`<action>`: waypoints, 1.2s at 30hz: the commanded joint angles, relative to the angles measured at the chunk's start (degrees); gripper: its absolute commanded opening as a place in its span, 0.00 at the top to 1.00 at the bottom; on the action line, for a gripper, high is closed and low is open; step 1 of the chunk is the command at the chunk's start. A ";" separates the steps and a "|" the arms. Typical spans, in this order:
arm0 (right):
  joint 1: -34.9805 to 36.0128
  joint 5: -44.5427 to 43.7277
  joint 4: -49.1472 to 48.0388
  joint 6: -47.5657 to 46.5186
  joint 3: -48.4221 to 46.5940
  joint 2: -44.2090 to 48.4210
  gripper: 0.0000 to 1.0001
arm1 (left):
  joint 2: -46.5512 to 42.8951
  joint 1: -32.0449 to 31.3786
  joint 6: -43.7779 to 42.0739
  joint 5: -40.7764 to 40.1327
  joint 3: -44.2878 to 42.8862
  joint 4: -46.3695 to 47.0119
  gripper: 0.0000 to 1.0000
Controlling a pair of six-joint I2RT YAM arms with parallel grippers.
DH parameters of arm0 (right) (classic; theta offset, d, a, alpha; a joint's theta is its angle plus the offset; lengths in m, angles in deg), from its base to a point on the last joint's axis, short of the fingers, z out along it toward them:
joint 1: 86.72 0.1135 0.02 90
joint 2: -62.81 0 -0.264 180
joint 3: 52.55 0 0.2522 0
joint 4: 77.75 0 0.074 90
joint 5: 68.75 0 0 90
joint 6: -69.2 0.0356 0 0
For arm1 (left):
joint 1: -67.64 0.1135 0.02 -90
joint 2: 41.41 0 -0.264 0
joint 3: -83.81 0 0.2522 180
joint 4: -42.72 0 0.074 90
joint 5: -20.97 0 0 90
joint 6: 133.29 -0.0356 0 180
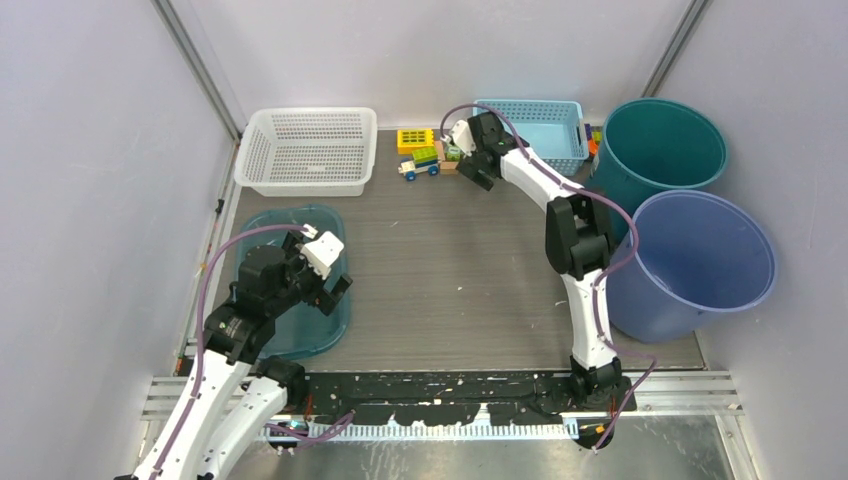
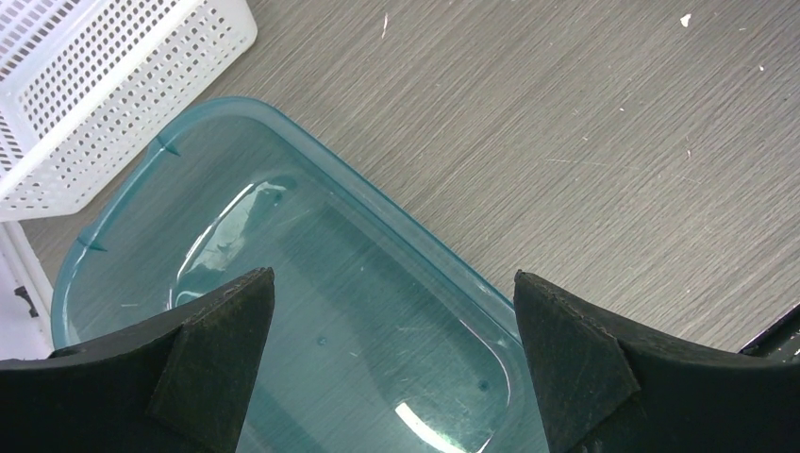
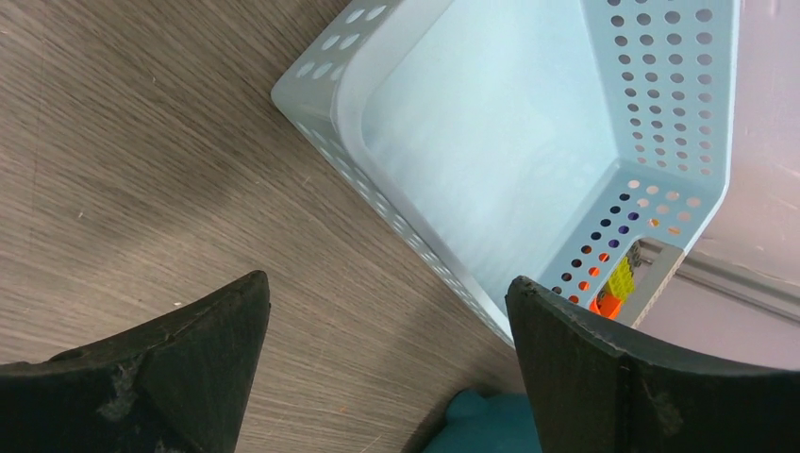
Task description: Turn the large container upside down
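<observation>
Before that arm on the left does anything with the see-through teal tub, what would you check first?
1. Left gripper open: ok.
2. It is over the teal tub: ok.
3. Tub empty: ok.
4. Tub's opening faces up, not yet flipped: ok.
5. Room next to the white basket to flip it: cannot tell.
6. Right gripper far off, beside the blue basket: ok.
</observation>
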 commanded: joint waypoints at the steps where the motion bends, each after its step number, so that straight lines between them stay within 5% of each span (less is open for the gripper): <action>1: -0.08 -0.81 -1.25 -3.72 -3.44 -0.67 0.03 | 0.34 0.41 0.68 0.94 0.23 1.68 0.00; 28: -0.24 2.09 1.95 -12.54 -6.19 -5.28 0.16 | 0.42 1.14 0.42 1.14 0.72 1.96 0.00; 36: -0.18 3.15 4.57 -14.05 -5.50 -4.44 0.28 | 0.30 1.17 0.34 1.03 0.81 2.05 0.00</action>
